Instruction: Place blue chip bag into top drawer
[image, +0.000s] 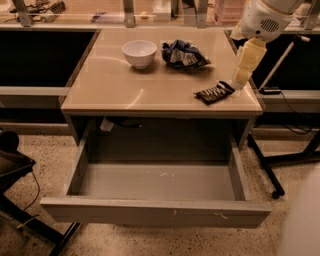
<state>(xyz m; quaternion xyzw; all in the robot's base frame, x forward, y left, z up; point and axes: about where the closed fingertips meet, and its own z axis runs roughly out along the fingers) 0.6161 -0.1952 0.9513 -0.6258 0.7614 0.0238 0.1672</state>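
My gripper hangs over the right edge of the smooth tan counter, a cream-coloured piece pointing down from my rounded white arm housing. I cannot tell whether it is open or closed. Its tip appears beside the right end of a small flat black packet with white markings, which lies at an angle near the counter's front right corner; I cannot tell whether the two touch.

Farther back and to the left, well apart from my gripper, the crumpled dark blue foil chip bag with silver patches lies on the counter near its rear edge. Just beside it on the left stands a round white bowl, upright, close to the bag but apart from it.

Beneath the counter the wide shallow grey metal top drawer is pulled fully out, its plain front panel towards the camera and its pale grey bottom showing a few light scuffs.

Dark open bays flank the counter on both sides. The speckled stone floor spreads below. A black wheeled frame leg stands at the right, and a dark piece of equipment with a trailing cable sits at the left.
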